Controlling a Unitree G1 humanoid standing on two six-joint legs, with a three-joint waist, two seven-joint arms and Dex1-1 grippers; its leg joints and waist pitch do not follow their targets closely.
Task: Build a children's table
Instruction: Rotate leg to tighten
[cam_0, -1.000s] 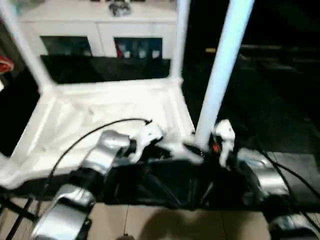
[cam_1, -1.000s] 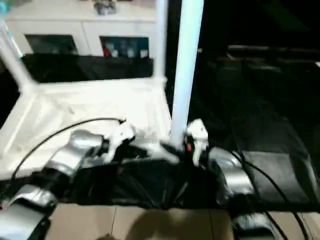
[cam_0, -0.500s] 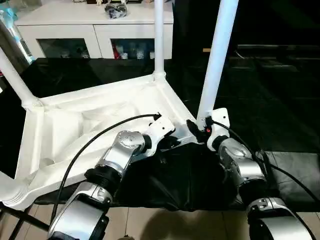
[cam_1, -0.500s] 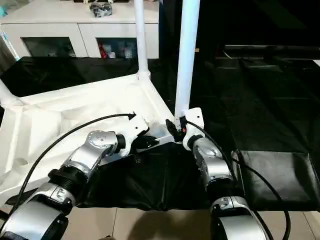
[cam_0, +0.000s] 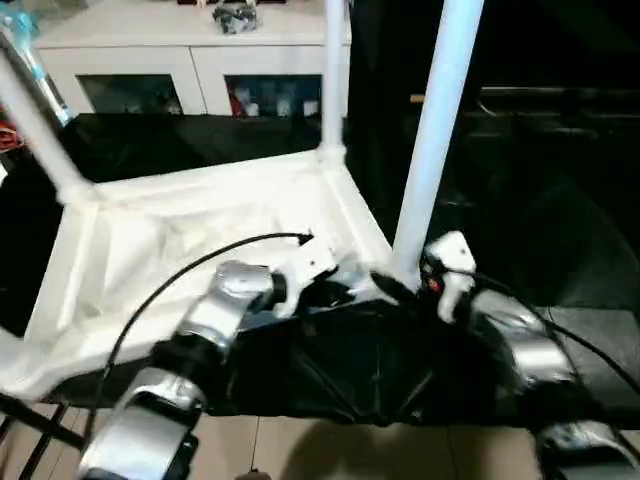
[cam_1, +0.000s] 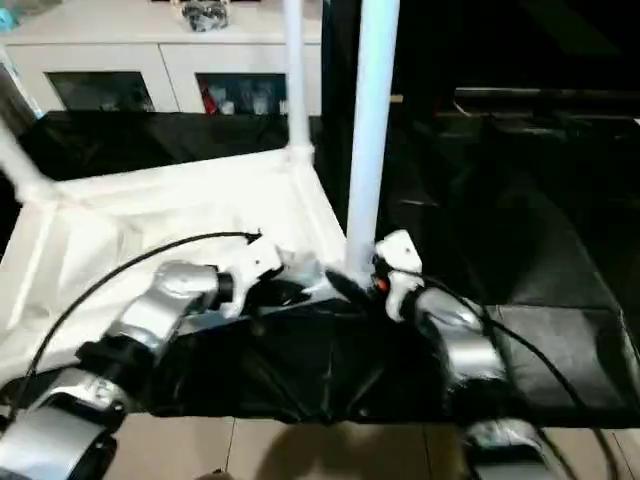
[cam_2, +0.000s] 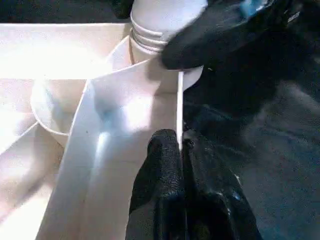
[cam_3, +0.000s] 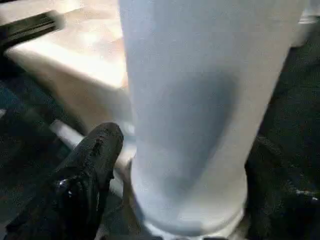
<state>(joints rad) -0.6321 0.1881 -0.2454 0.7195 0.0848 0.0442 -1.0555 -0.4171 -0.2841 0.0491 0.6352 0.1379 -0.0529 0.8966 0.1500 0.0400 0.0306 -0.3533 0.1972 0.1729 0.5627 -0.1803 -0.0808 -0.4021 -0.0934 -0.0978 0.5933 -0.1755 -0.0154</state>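
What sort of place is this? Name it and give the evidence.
Probably a home-style room set up as a work area. A white cabinet with glass doors stands at the back, the floor near the robot is tiled, and the upturned tabletop with upright legs rests on a black cloth.

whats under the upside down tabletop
A black cloth lies under the tabletop and spreads past its near edge. What the cloth rests on is covered.

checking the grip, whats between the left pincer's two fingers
The thin edge wall of the tabletop. In the left wrist view the left pincer has its black fingers pressed together on that wall, near the corner socket holding a leg.
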